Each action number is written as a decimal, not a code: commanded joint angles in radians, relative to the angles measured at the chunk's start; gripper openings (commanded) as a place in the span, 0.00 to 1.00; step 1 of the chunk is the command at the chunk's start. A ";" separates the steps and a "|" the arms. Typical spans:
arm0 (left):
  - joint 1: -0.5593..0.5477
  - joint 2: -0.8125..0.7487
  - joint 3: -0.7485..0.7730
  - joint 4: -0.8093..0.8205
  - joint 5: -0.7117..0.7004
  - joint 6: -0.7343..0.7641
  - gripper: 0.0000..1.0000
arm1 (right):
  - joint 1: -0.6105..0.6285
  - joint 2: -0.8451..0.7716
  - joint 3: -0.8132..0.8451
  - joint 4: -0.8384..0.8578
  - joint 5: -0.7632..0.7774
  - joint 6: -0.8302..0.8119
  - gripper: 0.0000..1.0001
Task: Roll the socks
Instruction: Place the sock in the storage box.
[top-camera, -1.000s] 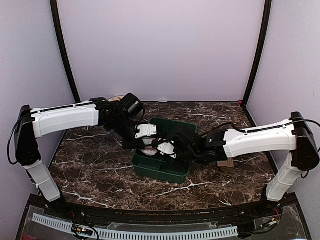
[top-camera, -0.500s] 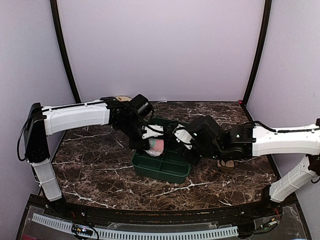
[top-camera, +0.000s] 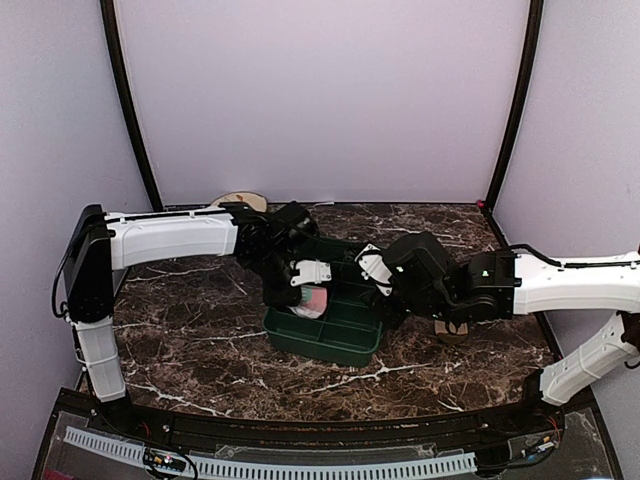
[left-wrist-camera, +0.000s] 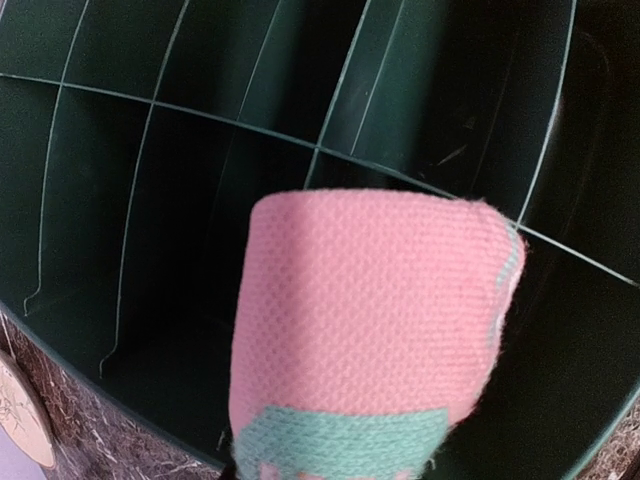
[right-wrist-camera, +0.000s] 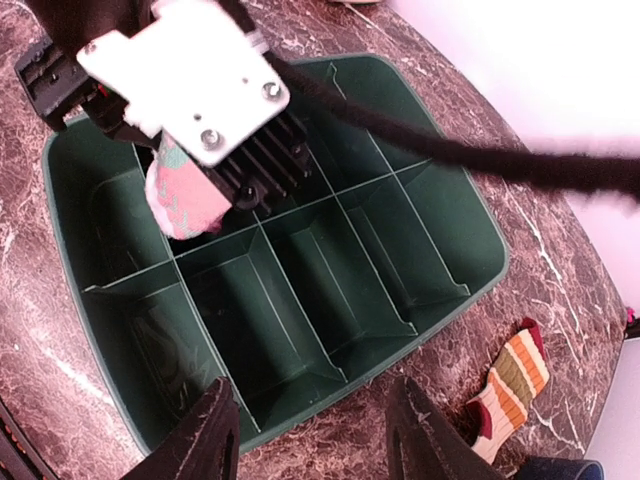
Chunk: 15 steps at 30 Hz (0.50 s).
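Observation:
The pink sock (left-wrist-camera: 370, 310), rolled into a bundle with a mint-green band, hangs over a left-side compartment of the green divided bin (top-camera: 322, 346). My left gripper (top-camera: 307, 289) is shut on it, and the sock hides the fingers in the left wrist view. From the right wrist view the pink sock (right-wrist-camera: 183, 205) shows under the left gripper's white plate. My right gripper (right-wrist-camera: 318, 435) stands open and empty above the bin's right rim. The tan sock (right-wrist-camera: 512, 385) with its orange-brown striped cuff lies flat on the table right of the bin, under the right arm, where the tan sock (top-camera: 451, 331) only partly shows.
The bin (right-wrist-camera: 480, 215) has several empty compartments split by thin walls. A round beige plate (top-camera: 243, 200) sits at the table's back left. Both arms reach over the bin from either side, and the left arm's black cable (right-wrist-camera: 470, 155) crosses above it.
The right gripper has pulled up and to the right, out of the bin. The left gripper has kept hold of the rolled pink sock and shifted slightly over the bin.

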 joint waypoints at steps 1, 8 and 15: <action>-0.007 0.018 0.011 -0.046 -0.054 -0.017 0.00 | 0.003 -0.027 0.003 0.083 0.036 0.011 0.48; -0.008 0.037 0.005 -0.035 -0.074 -0.009 0.00 | 0.003 -0.006 0.024 0.094 0.035 0.002 0.49; -0.010 0.054 0.000 -0.031 -0.062 0.008 0.00 | 0.003 0.002 0.030 0.095 0.042 -0.001 0.48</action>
